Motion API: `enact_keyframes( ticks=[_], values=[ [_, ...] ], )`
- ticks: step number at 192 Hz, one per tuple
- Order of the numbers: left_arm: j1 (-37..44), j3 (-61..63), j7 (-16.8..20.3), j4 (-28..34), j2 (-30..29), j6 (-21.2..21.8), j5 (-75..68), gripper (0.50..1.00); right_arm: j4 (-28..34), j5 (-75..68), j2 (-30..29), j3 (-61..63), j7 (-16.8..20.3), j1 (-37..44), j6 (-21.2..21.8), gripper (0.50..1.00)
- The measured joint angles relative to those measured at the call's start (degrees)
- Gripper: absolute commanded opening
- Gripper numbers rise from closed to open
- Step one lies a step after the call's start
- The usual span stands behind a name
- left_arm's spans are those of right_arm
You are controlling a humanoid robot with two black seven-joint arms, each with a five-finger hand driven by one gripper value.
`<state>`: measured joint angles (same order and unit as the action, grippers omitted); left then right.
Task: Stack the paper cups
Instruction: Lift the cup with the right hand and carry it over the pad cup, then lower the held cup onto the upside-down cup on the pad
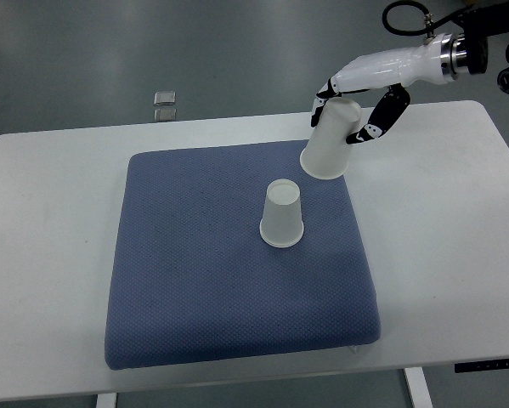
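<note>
Two paper cups in view, one robot hand working. Nearest: white table (42, 255) with a blue cushion pad (203, 297) on it, covering most of the middle. On the pad, about centre, an upside-down paper cup (282, 214), base up, rim flat on the fabric, standing alone, nothing touching it. Beyond it and to the right, the held paper cup (330, 140), also inverted, mouth down and tilted, lifted off the pad above the pad's far right corner; near the standing cup but clearly apart. Right robot hand (356, 110) comes in from the top right, fingers closed around the held cup's upper end, thumb on one side, dark-tipped fingers (324, 92) on the other. Left arm not visible. Far off on the floor beyond the table, two small metal squares (165, 104).

Step, as I judge it: carry phase, cup grasped and in the air, not yet over the target. Next move calls for shifting it toward the camera and left until the mouth sits over the standing cup's base, levelling the tilt, then lowering straight and letting go
</note>
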<state>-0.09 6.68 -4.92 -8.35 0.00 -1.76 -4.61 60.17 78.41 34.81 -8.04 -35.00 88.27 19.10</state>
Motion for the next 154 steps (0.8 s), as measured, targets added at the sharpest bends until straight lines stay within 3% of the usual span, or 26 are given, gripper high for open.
enact_keyframes(
  ticks=[73, 154],
  values=[
    [-0.01, 0.00, 0.00, 0.00, 0.00, 0.00, 0.02, 1.000, 0.71, 0.44, -6.52, 0.20, 0.78, 0.36, 1.05, 0.662],
    [0.00, 0.00, 0.00, 0.00, 0.00, 0.00, 0.02, 1.000, -0.30, 1.12, -7.45, -0.02, 2.64, -1.56, 0.52, 0.680]
  ],
)
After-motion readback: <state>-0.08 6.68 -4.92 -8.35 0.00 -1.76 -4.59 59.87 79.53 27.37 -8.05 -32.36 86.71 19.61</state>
